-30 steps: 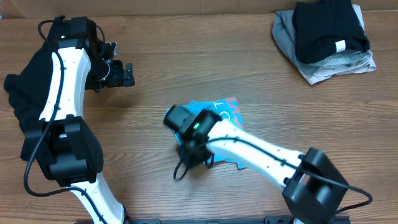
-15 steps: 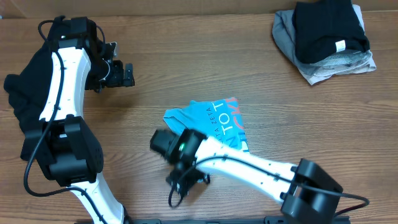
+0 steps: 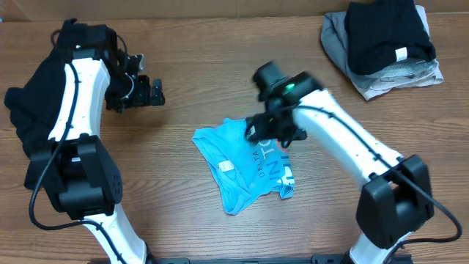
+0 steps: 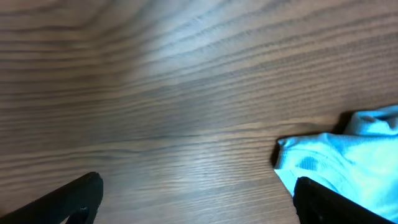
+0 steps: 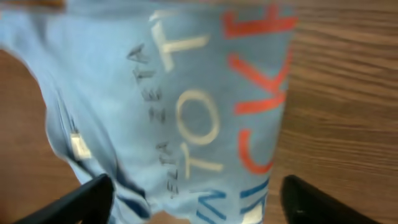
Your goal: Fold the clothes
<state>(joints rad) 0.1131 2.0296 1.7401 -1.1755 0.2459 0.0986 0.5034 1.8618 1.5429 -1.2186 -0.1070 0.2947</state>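
Our left jaws and right jaws both stand apart, empty. The light blue T-shirt point(image 3: 242, 180) lies crumpled mid-way across the tabletop point(image 3: 220, 66). If we pinch only one layer, we risk bunching it worse.

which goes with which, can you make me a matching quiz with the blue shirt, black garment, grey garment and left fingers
Things:
1. blue shirt
2. black garment
3. grey garment
4. left fingers

Place or state:
a. open above the bare table
b. on top, far right corner
c. crumpled, in the middle
d. underneath the black one

Pairs: 1-c, 2-b, 3-d, 4-a
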